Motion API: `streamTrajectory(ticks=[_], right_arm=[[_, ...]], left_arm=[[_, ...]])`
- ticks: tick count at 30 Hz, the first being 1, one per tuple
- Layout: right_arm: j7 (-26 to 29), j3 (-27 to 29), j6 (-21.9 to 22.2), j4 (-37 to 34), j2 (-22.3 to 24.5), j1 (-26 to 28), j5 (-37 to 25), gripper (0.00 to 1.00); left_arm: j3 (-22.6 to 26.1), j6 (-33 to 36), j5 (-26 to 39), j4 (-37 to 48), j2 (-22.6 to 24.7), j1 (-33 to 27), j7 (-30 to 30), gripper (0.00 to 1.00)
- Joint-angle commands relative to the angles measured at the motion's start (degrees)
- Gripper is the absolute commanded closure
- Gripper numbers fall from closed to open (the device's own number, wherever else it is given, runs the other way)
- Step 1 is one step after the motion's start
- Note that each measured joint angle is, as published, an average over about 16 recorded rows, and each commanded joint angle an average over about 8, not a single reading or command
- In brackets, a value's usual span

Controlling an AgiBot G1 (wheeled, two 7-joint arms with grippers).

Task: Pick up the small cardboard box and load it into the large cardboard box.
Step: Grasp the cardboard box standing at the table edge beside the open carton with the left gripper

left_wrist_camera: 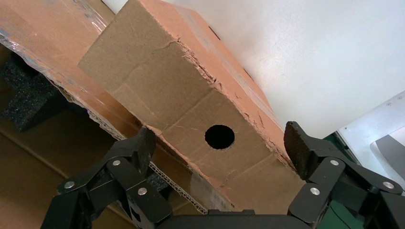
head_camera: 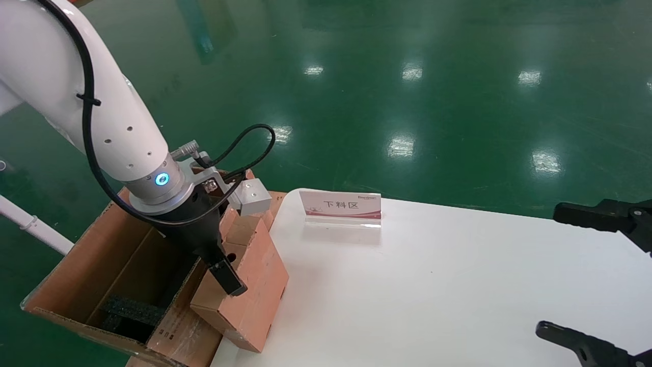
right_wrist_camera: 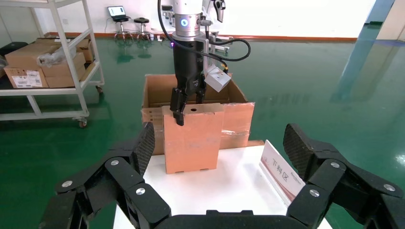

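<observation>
The small cardboard box (head_camera: pixel 260 275) (right_wrist_camera: pixel 191 138), reddish-brown with a round hole in its upper end (left_wrist_camera: pixel 157 81), stands on the white table's left edge, against the large cardboard box (head_camera: pixel 76 265) (right_wrist_camera: pixel 236 119). The large box is open-topped, sits off the table's left side, and holds black foam (head_camera: pixel 127 311) (left_wrist_camera: pixel 28 95). My left gripper (head_camera: pixel 219 270) (left_wrist_camera: pixel 219 140) hangs over the small box's upper end, open, one finger on each side of it. Far to the right, my right gripper (head_camera: pixel 549 269) (right_wrist_camera: pixel 218 138) is open and holds nothing.
A clear sign stand with red print (head_camera: pixel 341 206) (right_wrist_camera: pixel 279 169) sits at the table's back edge. The white table (head_camera: pixel 433 285) stretches to the right over a green floor. In the right wrist view a metal shelf with cartons (right_wrist_camera: pixel 47 67) stands far behind.
</observation>
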Motion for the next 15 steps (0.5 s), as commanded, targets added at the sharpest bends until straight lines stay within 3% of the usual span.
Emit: streamTrajectory(ticks=[1, 4, 5, 15], right_arm=[[0.0, 0.0, 0.0, 0.0, 0.0, 0.0, 0.0, 0.57], [0.0, 0.0, 0.0, 0.0, 0.0, 0.0, 0.0, 0.95], [0.0, 0.0, 0.0, 0.0, 0.0, 0.0, 0.0, 1.0], [0.0, 0.0, 0.0, 0.0, 0.0, 0.0, 0.0, 1.0]], left_arm=[[0.0, 0.0, 0.0, 0.0, 0.0, 0.0, 0.0, 1.0], [0.0, 0.0, 0.0, 0.0, 0.0, 0.0, 0.0, 1.0], [0.0, 0.0, 0.0, 0.0, 0.0, 0.0, 0.0, 1.0], [-0.1, 0.1, 0.1, -0.1, 0.0, -0.1, 0.0, 1.0]])
